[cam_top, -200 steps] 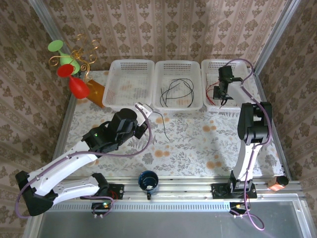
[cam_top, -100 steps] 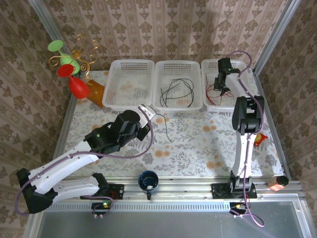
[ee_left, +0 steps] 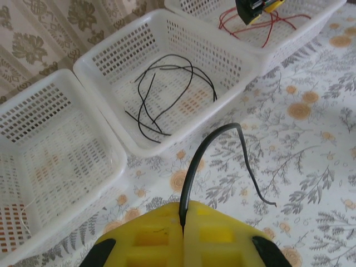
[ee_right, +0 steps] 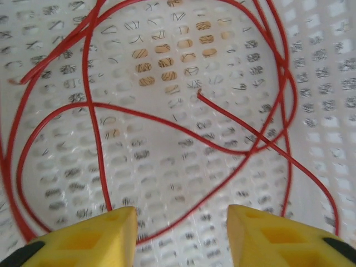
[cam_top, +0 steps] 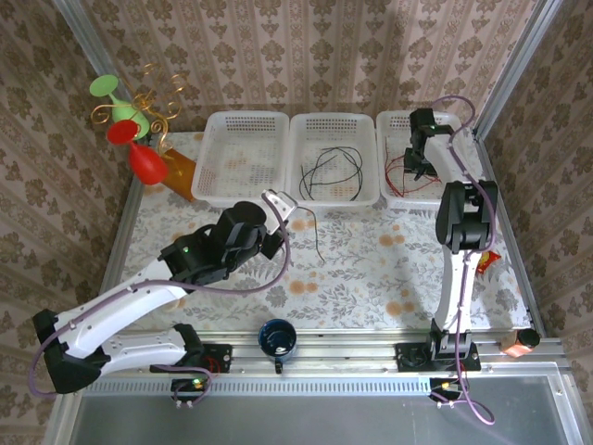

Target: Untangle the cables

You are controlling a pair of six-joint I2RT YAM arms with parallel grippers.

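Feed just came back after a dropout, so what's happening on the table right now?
The left gripper is shut on one black cable, holding it above the table in front of the middle basket, where more black cables lie. The right gripper hangs open just above the red cables in the right basket, gripping nothing.

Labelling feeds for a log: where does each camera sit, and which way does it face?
Top external: above and behind, looking down on the table; left arm and right arm show.
Left wrist: faces the middle basket; left hand shut on a black cable.
Right wrist: looks down into the right basket at red cables; right hand open.
Shared: middle basket, top and left wrist.
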